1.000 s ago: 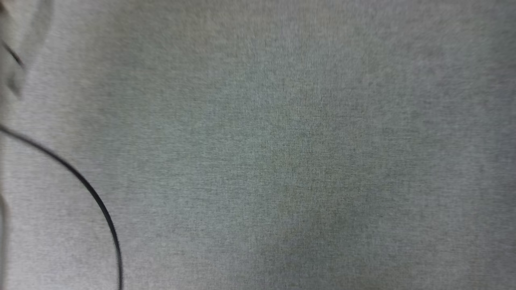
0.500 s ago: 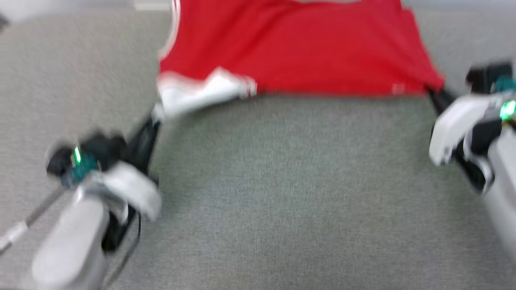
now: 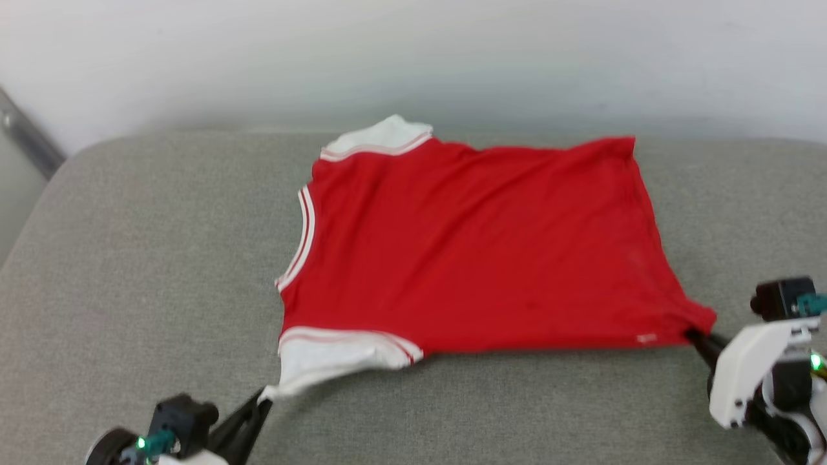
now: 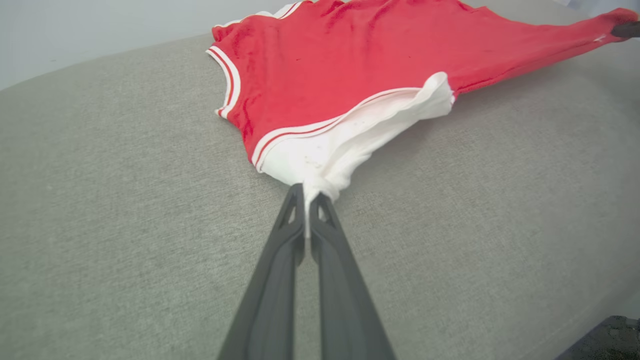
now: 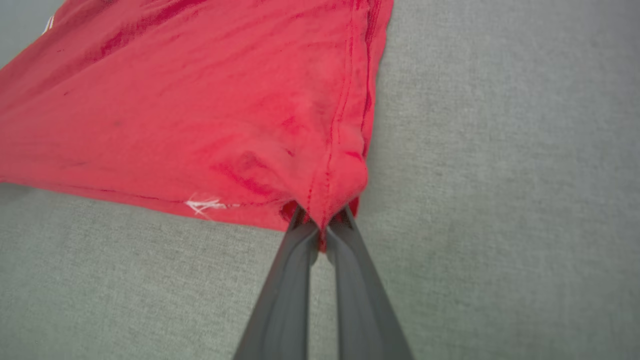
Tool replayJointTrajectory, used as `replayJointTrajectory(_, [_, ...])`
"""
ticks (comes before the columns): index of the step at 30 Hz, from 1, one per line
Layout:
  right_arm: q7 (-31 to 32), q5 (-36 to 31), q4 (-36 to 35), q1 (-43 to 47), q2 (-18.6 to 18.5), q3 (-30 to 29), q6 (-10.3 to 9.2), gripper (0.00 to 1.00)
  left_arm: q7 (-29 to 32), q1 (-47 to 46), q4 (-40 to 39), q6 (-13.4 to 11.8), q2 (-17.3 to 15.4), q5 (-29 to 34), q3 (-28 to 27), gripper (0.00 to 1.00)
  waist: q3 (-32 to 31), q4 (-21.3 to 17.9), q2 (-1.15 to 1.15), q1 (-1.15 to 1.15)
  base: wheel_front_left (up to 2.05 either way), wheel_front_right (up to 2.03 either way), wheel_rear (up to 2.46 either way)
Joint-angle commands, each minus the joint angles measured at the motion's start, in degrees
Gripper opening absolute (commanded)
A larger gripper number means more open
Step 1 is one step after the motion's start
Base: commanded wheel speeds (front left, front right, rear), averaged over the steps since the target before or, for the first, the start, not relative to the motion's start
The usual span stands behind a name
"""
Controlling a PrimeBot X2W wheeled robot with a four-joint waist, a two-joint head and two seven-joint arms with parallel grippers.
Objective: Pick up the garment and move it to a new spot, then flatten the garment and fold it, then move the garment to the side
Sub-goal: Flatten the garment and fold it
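Observation:
The garment (image 3: 478,252), a bright red jersey with white striped-trim sleeves, lies spread on the grey cushion (image 3: 129,258), its plain red side up. My left gripper (image 3: 263,402) at the lower left is shut on the tip of the near white sleeve (image 4: 320,155), which is pulled into a point. At the lower right my right gripper (image 3: 690,334) is shut on the near red hem corner (image 5: 330,200). The left wrist view has the left gripper (image 4: 307,192) pinching white cloth. The right wrist view has the right gripper (image 5: 320,225) pinching red cloth.
A pale wall (image 3: 413,58) rises behind the cushion's far edge. A grey metal bar (image 3: 26,135) slants at the far left. Bare cushion lies on both sides of the garment and in front of it.
The head camera has tilted up, from bare cushion to the whole garment and the wall. Both grippers keep hold of their corners.

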State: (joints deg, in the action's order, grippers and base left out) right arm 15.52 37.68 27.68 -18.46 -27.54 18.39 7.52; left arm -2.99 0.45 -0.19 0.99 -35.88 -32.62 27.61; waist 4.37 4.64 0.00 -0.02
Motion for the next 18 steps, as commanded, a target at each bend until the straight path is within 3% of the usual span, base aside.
replayJointTrajectory(1, [0.8,0.5,-1.1,2.2,-0.5,-0.6,-0.06,0.0,0.5,1.5,-1.3,-0.5,-0.5,-0.5,0.0,0.0,-1.7,-0.6,0.0,0.02,0.0,0.0,0.0])
replayJointTrajectory(5, [5.6,1.8,-6.8,9.5,-0.9,-3.9,-0.05,0.0,3.6,7.9,-7.1,-1.6,-2.7,-2.7,0.8,0.0,-3.1,-1.2,0.0,0.02,0.0,0.0,0.0])
replayJointTrajectory(6, [9.2,2.2,-11.6,14.4,-1.2,-6.5,-0.05,0.0,6.0,12.0,-10.8,-1.9,-4.2,-4.2,1.6,0.0,-3.5,-1.7,0.0,0.02,0.0,0.0,0.0])
replayJointTrajectory(9, [13.0,2.1,-15.7,19.2,-1.4,-10.2,-0.05,0.0,7.5,15.5,-13.9,-1.4,-5.0,-6.6,2.5,0.0,-3.5,-2.0,0.0,0.02,0.0,0.0,0.0])
replayJointTrajectory(18, [20.5,-0.4,-27.3,27.7,2.2,-18.7,-0.04,0.0,9.8,17.3,-17.4,-0.4,-7.3,-7.4,3.8,0.0,-2.4,-2.4,0.0,0.02,0.0,0.0,0.0])
